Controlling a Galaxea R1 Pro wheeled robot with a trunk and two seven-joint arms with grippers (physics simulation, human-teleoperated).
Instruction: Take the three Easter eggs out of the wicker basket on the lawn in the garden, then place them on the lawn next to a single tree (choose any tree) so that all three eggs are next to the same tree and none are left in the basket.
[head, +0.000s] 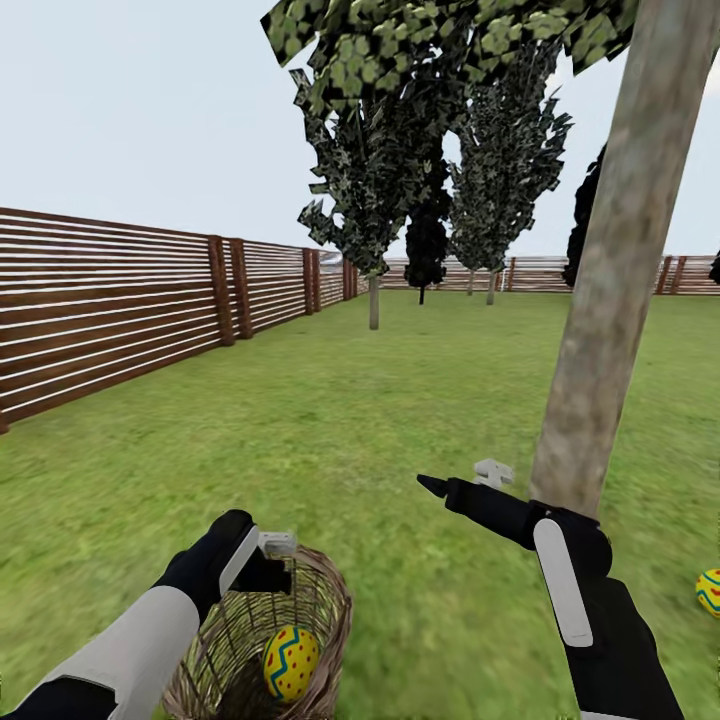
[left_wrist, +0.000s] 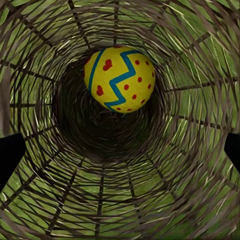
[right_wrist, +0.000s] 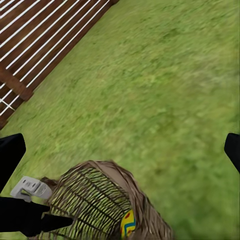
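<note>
The left gripper (head: 275, 560) is held open and empty over the basket (head: 325, 610), where one egg (head: 291, 661) lies. The right gripper (head: 465, 485) is spread empty beside the tree (head: 610, 330); another egg (head: 709, 592) is seen on the lawn (head: 330, 440), with open grass toward the fence (head: 110, 310)

Fenced garden, pale hazy sky

Brown slat fence (head: 110, 300) runs from 9 toward 12 o'clock; dark narrow trees (head: 428, 240) stand around 12.
</note>
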